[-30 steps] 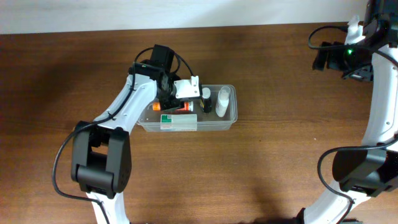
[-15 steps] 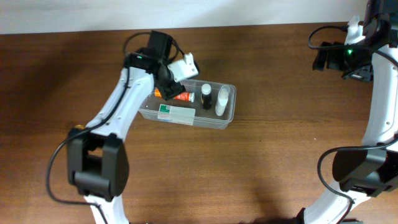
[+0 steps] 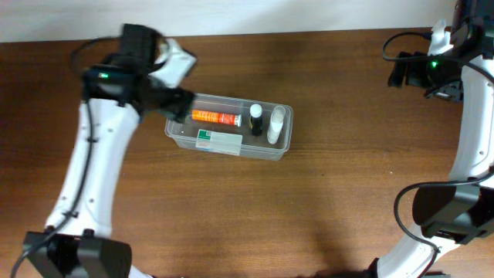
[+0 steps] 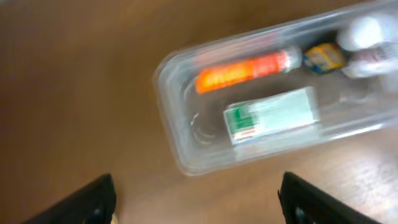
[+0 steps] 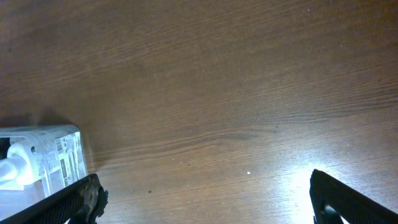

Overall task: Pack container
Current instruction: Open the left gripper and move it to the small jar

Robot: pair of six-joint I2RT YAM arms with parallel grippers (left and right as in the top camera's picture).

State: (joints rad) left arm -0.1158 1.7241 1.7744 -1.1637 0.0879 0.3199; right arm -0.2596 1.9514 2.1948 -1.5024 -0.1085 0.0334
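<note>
The clear plastic container (image 3: 284, 148) lies mid-table. It holds an orange tube (image 3: 214, 117), a white-and-green carton (image 3: 220, 142), a dark bottle (image 3: 255, 120) and a white bottle (image 3: 275, 126). My left gripper (image 3: 179, 100) is open and empty, just off the container's left end. The left wrist view shows the container (image 4: 163, 81) ahead of the open jaws (image 4: 199, 208), with the tube (image 4: 245, 70) and carton (image 4: 270, 115) inside. My right gripper (image 3: 401, 73) is open and empty at the far right, over bare wood (image 5: 205, 205).
A white labelled object (image 5: 43, 155) sits at the left edge of the right wrist view. The wooden table's far edge runs along the top of the overhead view. The right arm's cables hang at the top right.
My left gripper has pulled out of the container and moved left, leaving the orange tube lying inside. The container shifted a little to the left. The right arm has not moved.
</note>
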